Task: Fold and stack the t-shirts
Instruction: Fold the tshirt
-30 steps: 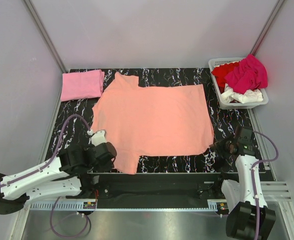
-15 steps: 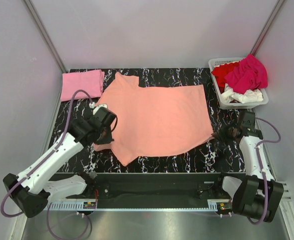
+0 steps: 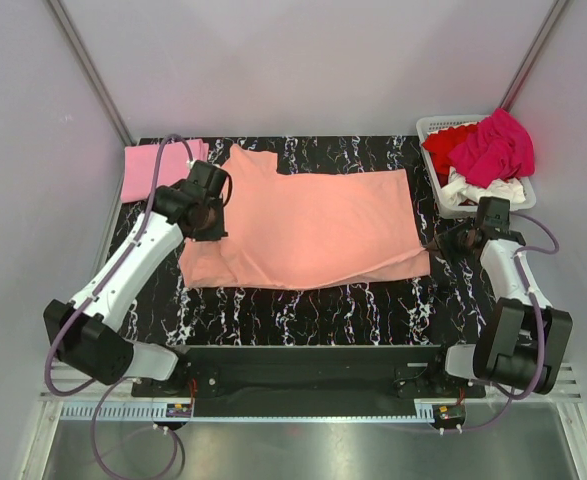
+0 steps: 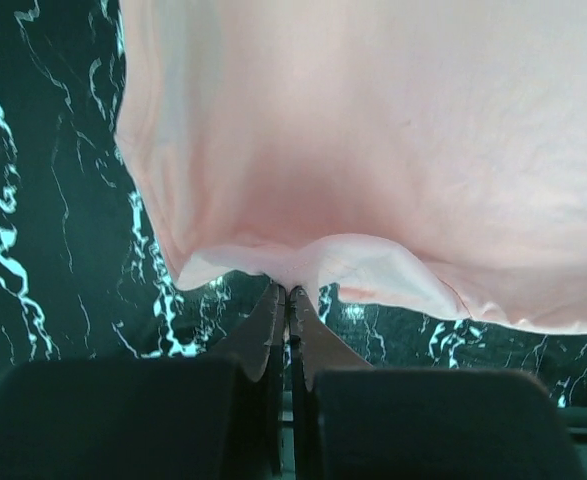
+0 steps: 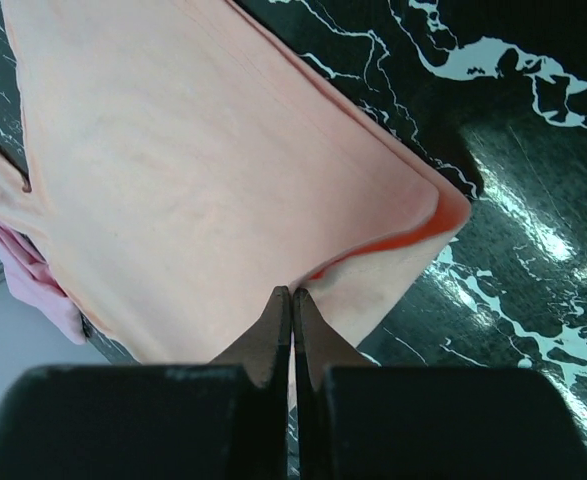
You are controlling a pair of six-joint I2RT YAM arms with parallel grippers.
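Observation:
The salmon-orange t-shirt [image 3: 313, 225] lies on the black marbled table, its near half lifted and carried over toward the far half. My left gripper [image 3: 211, 218] is shut on the shirt's left edge [image 4: 288, 270]. My right gripper [image 3: 443, 246] is shut on its right corner [image 5: 373, 270]. A folded light pink t-shirt [image 3: 158, 168] lies at the far left corner; it also shows in the right wrist view [image 5: 33, 270]. Magenta [image 3: 493, 148], red [image 3: 445, 145] and white [image 3: 483, 192] shirts sit in the basket.
A white slatted basket [image 3: 432, 127] stands at the far right corner. The black marbled table [image 3: 353, 315] shows bare along the near side. Grey enclosure walls stand close on the left, right and back.
Both grippers have moved away from the near edge toward the back, pulling the shirt's near edge up and over. The shirt now looks narrower front to back.

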